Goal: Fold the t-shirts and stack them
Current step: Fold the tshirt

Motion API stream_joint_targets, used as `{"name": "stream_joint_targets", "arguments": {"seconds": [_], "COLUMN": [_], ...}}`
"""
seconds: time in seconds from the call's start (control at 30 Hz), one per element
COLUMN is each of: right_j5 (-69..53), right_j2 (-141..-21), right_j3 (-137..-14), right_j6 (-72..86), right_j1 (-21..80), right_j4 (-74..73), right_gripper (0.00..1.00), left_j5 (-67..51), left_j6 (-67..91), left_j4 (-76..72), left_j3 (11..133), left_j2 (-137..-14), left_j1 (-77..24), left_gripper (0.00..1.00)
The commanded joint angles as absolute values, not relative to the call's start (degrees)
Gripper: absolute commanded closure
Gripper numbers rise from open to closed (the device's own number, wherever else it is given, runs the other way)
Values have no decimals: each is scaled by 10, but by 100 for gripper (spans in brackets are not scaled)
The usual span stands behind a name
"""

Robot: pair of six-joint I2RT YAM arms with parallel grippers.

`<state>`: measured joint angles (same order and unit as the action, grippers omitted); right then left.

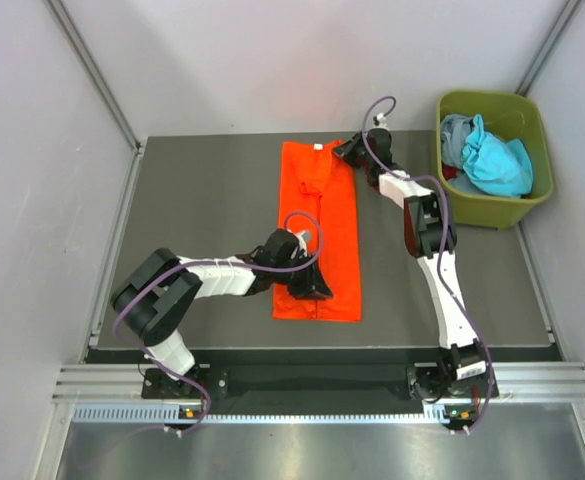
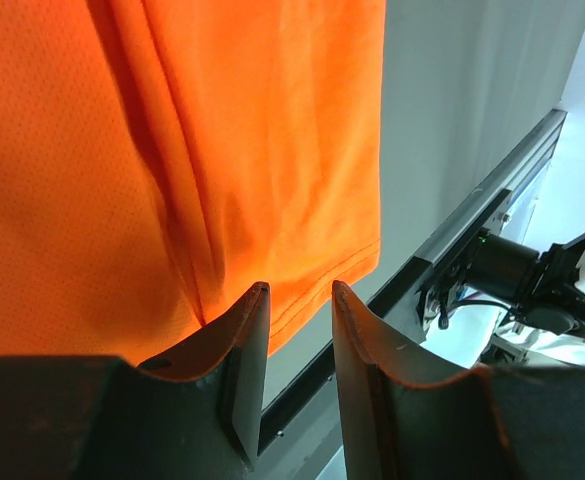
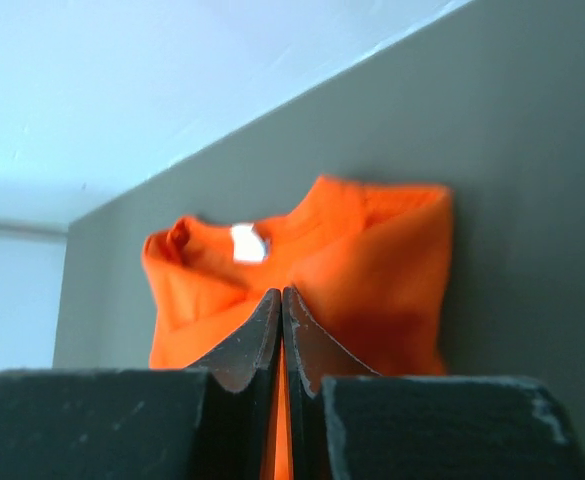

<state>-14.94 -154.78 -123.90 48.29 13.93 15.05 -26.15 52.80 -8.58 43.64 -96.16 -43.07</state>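
Left end effector point(image 2: 300, 288) narrowly parted, right end effector point(image 3: 281, 292) pinching orange t-shirt point(image 1: 319, 230), grey table point(image 1: 212, 200), pale walls point(image 1: 272, 60)

The left gripper point(image 1: 310, 287) hides the near-left edge of the orange t-shirt point(image 1: 337, 220); the shirts point(image 1: 487, 155) heaped in the bin point(image 1: 492, 210) number at least three.

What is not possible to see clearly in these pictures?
1. Top view: how many t-shirts lie in the bin; they are bunched and small.
2. Right wrist: whether the shut right claw pinches the orange t-shirt; its fingers hide the contact.
3. Right wrist: print on the neck label; blurred.
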Motion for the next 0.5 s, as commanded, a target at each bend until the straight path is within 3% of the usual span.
{"name": "stream_joint_targets", "arguments": {"seconds": [0.0,0.27,0.47], "right_j5": [-116,-134,-177], "right_j2": [-1594,-1658,-1602], "right_j3": [-1321,-1376,-1394], "right_j6": [524,591,595], "right_j1": [124,113,108], "right_j4": [152,156,121], "right_gripper": [98,92,85], "left_j5": [-277,-297,-316], "left_j6": [516,498,487], "left_j4": [-117,-106,-97], "left_j3": [427,433,433], "left_j2": [-957,-967,-932], "left_j1": [-431,-430,-421], "left_gripper": [64,63,60]}}
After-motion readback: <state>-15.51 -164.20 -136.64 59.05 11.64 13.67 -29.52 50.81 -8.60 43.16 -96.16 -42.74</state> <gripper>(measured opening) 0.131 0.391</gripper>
